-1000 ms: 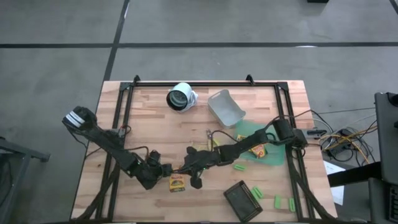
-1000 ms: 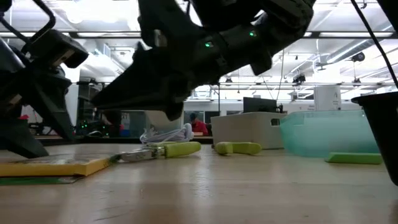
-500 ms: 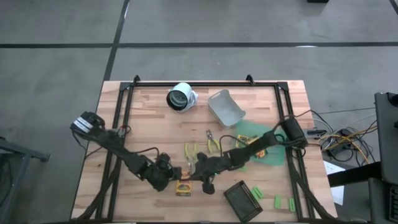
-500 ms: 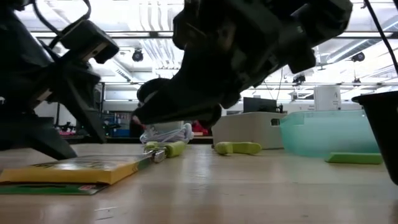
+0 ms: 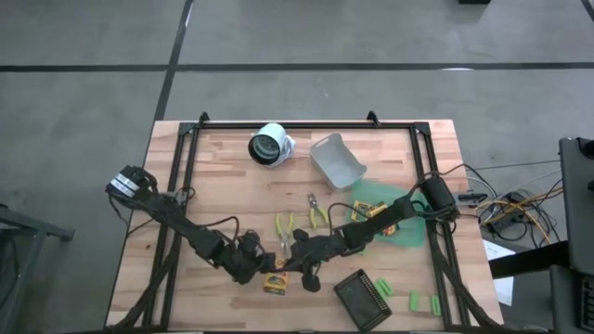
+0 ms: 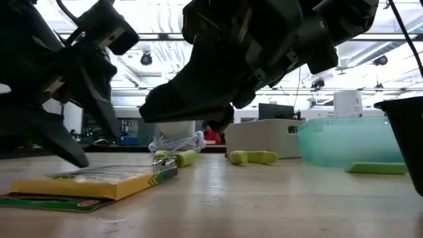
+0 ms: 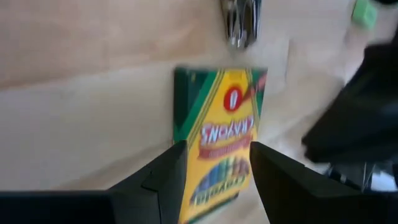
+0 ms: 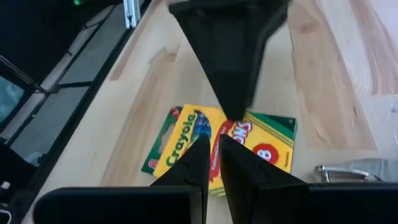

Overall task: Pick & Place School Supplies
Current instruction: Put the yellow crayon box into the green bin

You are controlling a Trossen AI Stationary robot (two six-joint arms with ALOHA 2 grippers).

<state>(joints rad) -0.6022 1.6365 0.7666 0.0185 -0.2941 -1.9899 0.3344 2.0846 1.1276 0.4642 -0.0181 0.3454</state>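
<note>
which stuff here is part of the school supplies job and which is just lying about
Part of the job:
- crayon pack, between both grippers
- second crayon pack on the green bin
- yellow-handled pliers and
- green blocks

Just lying about:
- grey bin
- green bin
- dark tray
- white roll

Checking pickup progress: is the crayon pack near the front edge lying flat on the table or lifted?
Lying flat. The low view shows the crayon pack resting on the table; the left gripper straddles it, open.
</note>
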